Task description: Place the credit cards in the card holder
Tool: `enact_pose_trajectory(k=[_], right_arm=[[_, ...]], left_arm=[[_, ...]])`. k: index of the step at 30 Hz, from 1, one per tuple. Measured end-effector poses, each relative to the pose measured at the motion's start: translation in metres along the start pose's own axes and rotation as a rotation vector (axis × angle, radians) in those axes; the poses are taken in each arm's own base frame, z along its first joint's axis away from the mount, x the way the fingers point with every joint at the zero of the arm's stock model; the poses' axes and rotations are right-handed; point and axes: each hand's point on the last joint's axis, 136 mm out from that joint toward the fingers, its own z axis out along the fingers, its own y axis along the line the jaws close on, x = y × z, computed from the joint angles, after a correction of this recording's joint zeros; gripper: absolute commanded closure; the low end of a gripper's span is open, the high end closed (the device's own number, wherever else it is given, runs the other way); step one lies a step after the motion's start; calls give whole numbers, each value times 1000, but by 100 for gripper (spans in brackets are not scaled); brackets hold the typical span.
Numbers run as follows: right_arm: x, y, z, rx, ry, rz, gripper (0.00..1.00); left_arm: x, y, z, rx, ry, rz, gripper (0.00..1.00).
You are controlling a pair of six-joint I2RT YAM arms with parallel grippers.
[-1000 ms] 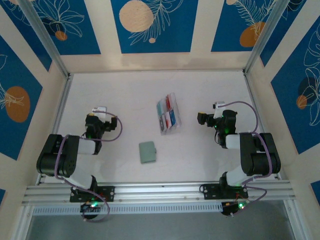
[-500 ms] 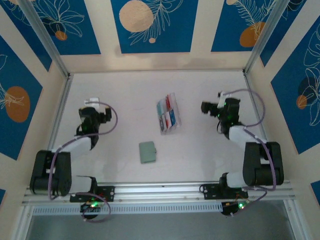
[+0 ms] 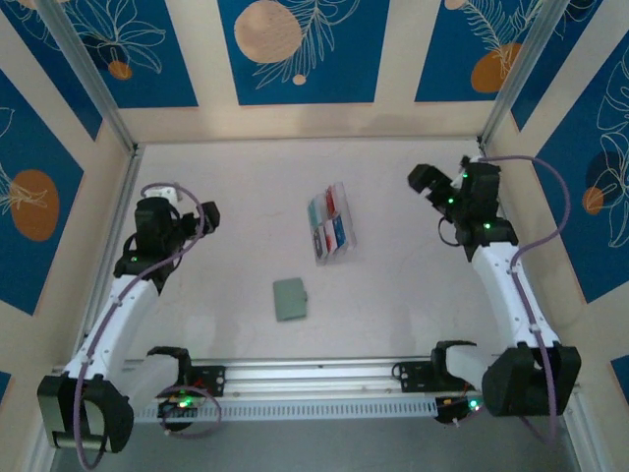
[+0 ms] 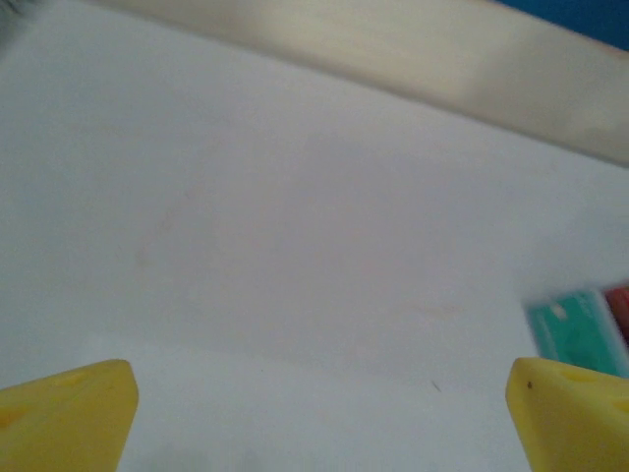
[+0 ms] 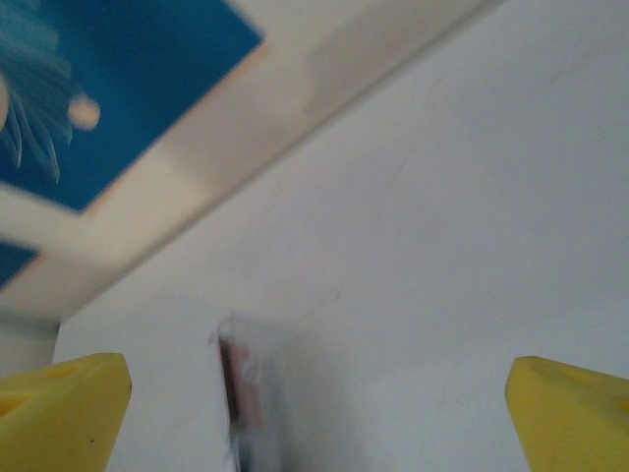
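The credit cards [image 3: 330, 222], red, teal-blue and white, lie in a clear plastic box [image 3: 343, 246] at the table's middle. A teal card [image 4: 575, 332] and a red edge [image 4: 619, 300] show at the right of the left wrist view. The card holder [image 3: 290, 299], a sage grey-green wallet, lies shut on the table nearer the arms. My left gripper [image 3: 200, 217] hangs open at the left, well apart from both; its yellow fingertips [image 4: 69, 413] have only bare table between them. My right gripper [image 3: 425, 181] is open at the far right, with the blurred box [image 5: 244, 393] ahead of it.
White table [image 3: 246, 197] enclosed by cream and blue patterned walls [image 3: 295, 49], with aluminium posts [image 3: 88, 79] at the far corners. A metal rail [image 3: 314, 374] carrying the arm bases runs along the near edge.
Both arms have stretched out from folded poses. The left gripper moved farther and to the left, the right gripper farther and to the right. Box, cards and wallet have not moved.
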Motion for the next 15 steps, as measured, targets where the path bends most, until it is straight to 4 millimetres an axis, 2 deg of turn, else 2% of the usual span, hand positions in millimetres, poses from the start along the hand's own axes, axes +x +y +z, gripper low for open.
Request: enact_pose_trajectory(k=[3, 5, 9, 11, 15], right_arm=[[42, 33, -8, -26, 132, -85, 27], [76, 50, -13, -45, 222, -144, 39], [157, 71, -23, -69, 440, -246, 61], [195, 77, -25, -66, 542, -291, 65], [267, 81, -22, -33, 718, -392, 67]], left_arm=[[26, -13, -8, 90, 90, -59, 20], [44, -22, -14, 151, 147, -93, 35], [89, -46, -22, 283, 293, -172, 65], [112, -58, -25, 333, 375, -196, 71], [156, -78, -31, 402, 526, -209, 75]])
